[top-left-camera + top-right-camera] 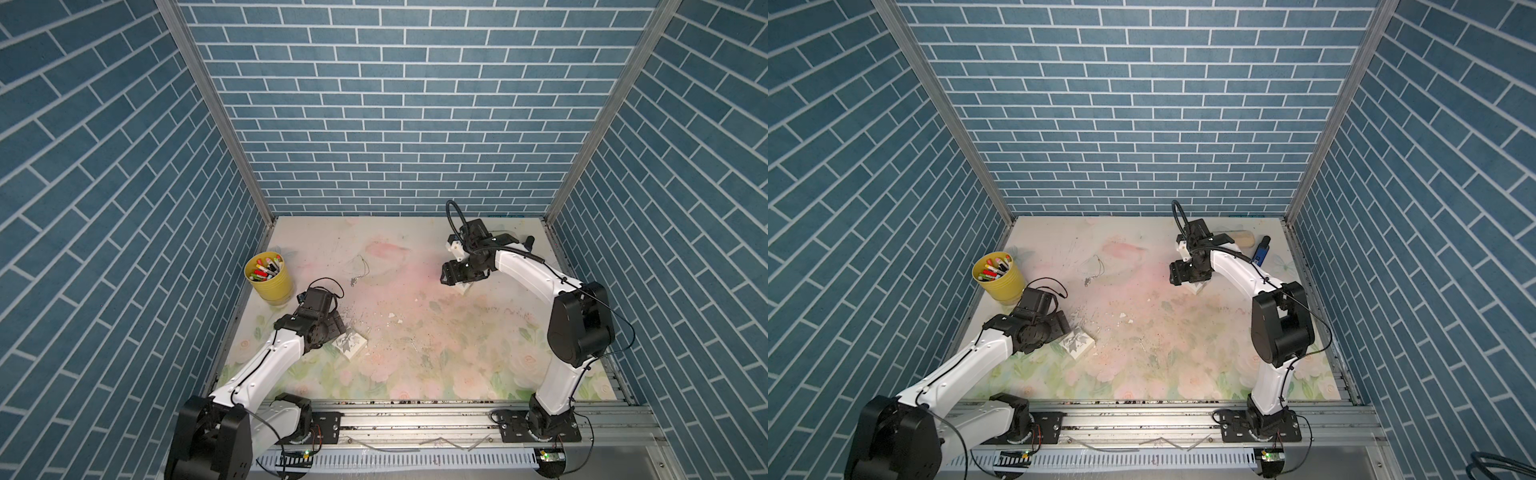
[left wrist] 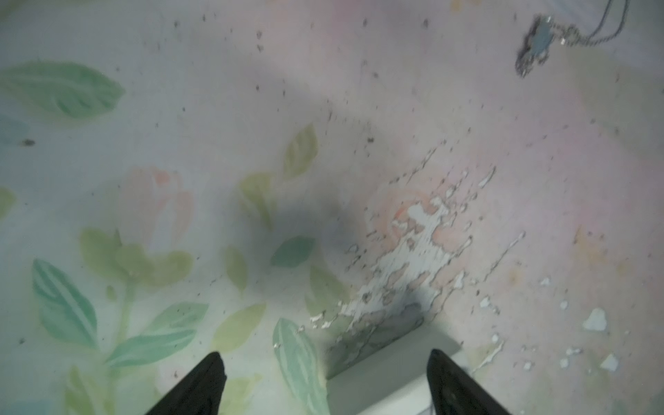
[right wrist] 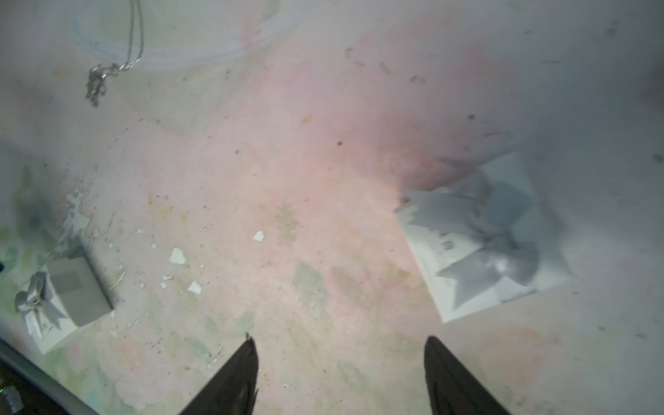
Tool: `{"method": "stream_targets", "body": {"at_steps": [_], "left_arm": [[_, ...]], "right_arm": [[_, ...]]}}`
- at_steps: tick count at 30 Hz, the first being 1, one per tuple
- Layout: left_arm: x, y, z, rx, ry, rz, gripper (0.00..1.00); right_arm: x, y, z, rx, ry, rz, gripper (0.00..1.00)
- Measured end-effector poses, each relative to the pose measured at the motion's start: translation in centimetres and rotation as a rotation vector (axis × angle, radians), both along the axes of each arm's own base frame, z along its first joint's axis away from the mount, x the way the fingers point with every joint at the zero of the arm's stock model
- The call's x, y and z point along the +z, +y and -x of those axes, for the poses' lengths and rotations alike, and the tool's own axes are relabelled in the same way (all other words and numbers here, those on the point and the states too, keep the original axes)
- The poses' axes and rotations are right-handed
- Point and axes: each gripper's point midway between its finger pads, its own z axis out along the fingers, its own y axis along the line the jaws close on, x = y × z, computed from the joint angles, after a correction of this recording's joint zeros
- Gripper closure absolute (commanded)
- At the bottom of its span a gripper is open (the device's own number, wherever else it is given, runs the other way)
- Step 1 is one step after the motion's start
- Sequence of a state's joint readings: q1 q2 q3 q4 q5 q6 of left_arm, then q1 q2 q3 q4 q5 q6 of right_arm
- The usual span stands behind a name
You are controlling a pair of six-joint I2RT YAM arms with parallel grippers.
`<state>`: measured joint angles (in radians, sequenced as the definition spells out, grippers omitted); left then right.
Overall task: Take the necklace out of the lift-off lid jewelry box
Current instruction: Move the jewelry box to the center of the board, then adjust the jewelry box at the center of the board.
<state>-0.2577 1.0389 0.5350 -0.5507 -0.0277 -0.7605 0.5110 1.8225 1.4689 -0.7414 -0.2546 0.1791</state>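
White box (image 1: 465,287) mostly beneath right arm

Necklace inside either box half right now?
No, the necklace lies on the bare mat, apart from the box half by the left arm and the box half by the right arm.

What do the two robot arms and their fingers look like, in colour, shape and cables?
The left arm and the right arm both have smooth white link shells joined by bulky black joint housings. A thin black cable runs along the outside of each arm. The fingers are black, flat-sided and taper towards narrow tips.
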Motion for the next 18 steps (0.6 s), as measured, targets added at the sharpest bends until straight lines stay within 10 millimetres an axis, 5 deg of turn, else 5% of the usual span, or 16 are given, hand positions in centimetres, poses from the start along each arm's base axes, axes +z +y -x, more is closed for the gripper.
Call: {"method": "stream_targets", "body": {"at_steps": [7,18], "left_arm": [[-1.2,-5.9,0.2,-0.118,-0.027,0.147,0.41],[2.9,-16.2,-5.8,-0.347,-0.134,0.158,0.37]], "right_arm": [[-0.9,5.0,3.9,0.112,0.058,-0.095,0.29],[-2.0,5.6,3.8,0.111,0.103,-0.117,0.29]]}}
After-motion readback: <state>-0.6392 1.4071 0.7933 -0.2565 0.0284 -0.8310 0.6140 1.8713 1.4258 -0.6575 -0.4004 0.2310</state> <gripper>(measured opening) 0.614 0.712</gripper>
